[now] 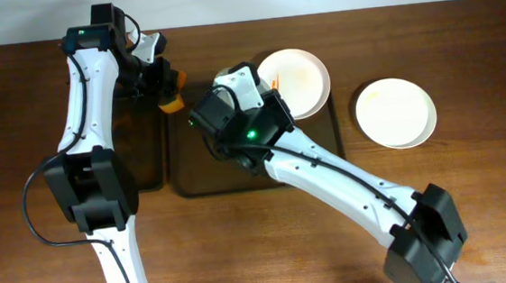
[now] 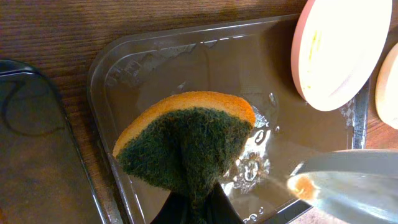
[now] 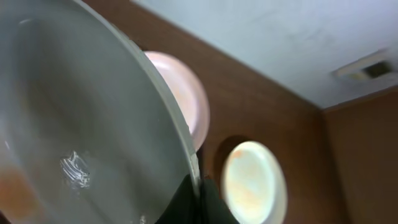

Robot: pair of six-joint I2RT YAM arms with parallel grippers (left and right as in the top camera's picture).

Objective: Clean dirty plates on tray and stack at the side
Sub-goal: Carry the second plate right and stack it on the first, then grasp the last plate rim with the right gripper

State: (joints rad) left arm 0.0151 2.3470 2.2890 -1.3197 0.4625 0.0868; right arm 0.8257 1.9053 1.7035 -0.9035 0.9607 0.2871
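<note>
Toward the left end of the worktop (image 1: 462,35), a black tray (image 1: 146,159) lies partly under the left arm, edge to edge with the brown tray (image 1: 201,173) at mid-worktop. The left hand (image 2: 193,208) is pinched on a sponge (image 2: 186,143), orange on top and dark green on the scouring side. It hangs above the brown tray's left part near the far edge, clear of the tray. Just right of it, the right hand (image 3: 196,199) is clamped on the rim of the raised plate (image 3: 81,124), tilted above the tray, with an orange smear by its rim in the left wrist view. From overhead the right arm crosses the tray's middle and hides this plate. The second plate (image 1: 295,82) sits at the tray's far right corner, with orange streaks at its left side, close behind the right wrist. The third plate (image 1: 395,112) lies flat on the bare worktop, right of the tray and apart from it, toward the right end.
</note>
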